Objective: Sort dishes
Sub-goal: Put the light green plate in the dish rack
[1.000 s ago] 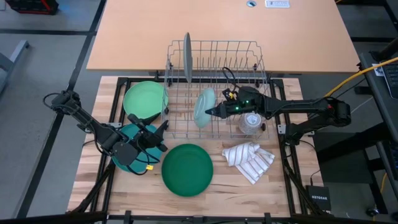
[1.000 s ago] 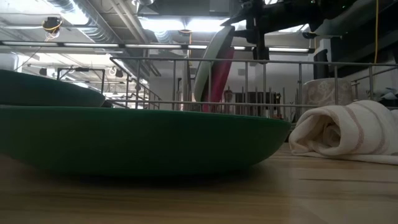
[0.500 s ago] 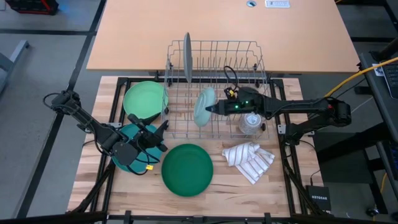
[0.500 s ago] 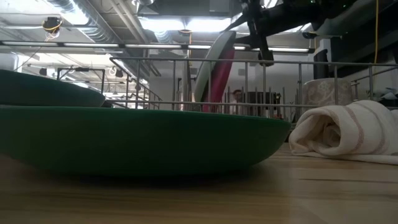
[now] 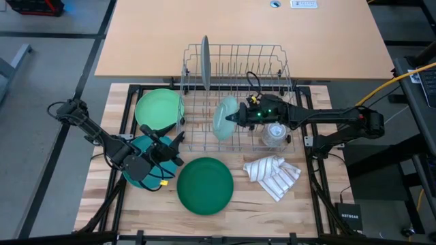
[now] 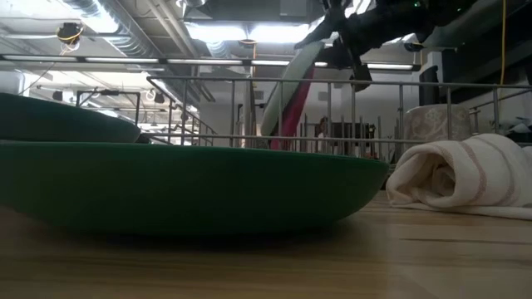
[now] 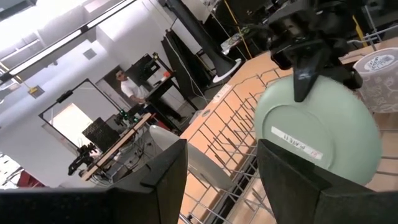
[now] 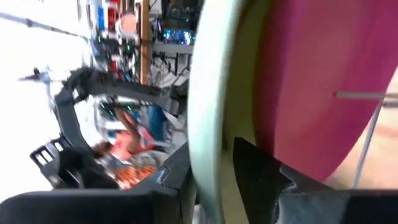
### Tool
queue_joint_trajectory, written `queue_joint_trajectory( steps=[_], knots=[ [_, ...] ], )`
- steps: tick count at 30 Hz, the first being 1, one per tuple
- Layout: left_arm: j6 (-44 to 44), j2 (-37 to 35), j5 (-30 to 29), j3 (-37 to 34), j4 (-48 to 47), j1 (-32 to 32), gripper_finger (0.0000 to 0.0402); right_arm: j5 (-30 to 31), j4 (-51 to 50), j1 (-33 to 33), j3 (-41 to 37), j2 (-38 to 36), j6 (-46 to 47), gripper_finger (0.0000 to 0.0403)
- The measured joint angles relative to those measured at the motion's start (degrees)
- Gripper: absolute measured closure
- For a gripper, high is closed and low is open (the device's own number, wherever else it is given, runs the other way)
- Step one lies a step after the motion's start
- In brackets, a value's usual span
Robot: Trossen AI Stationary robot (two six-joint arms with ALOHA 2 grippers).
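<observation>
A pale green plate [image 5: 223, 117] stands tilted on edge in the wire dish rack [image 5: 235, 58], its lower rim among the wires. My right gripper [image 5: 235, 117] is shut on its upper rim, high up in the low view [image 6: 337, 46]. A pink dish [image 8: 311, 74] stands close beside that plate. A grey plate [image 5: 204, 61] stands upright at the rack's far left. My left gripper [image 5: 176, 146] hovers open and level above a teal bowl [image 5: 136, 163], pointing at the rack. A light green plate [image 5: 159, 107] and a dark green plate [image 5: 205, 184] lie flat on the table. My right gripper pinches the pale green plate's upper rim [image 8: 208, 124] between its two fingers, one finger [image 8: 177, 180] on the plate's underside and the other [image 8: 255, 165] on its hollow face. It reaches in roughly level from the table's right. The plate leans, its lower rim resting in the rack.
A small pale patterned cup [image 5: 274, 134] sits in the rack's right end, under my right arm. A striped white cloth [image 5: 272, 175] lies rolled on the table in front of the rack. A larger wooden table [image 5: 238, 34] lies beyond the rack.
My right gripper has rolled about its own pointing line while staying at the pale green plate's rim. The plate's top has tipped slightly with it, while its lower rim has stayed in the rack.
</observation>
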Motion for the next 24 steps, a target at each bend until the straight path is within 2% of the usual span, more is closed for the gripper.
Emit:
queue_joint_trajectory(
  steps=[5,13,24],
  knots=[
    [-0.8,0.0,0.0,0.0,0.0,0.0,0.0219,0.8,-0.1,-0.4,0.6,0.0,7.1,0.0297],
    [-1.1,0.0,0.0,0.0,0.0,0.0,0.0219,5.4,0.2,-0.3,4.5,0.0,16.4,0.0297],
    [-1.8,0.0,0.0,0.0,-1.6,0.0,0.0219,7.4,-5.8,-0.2,4.8,0.0,18.2,0.0297]
  ],
)
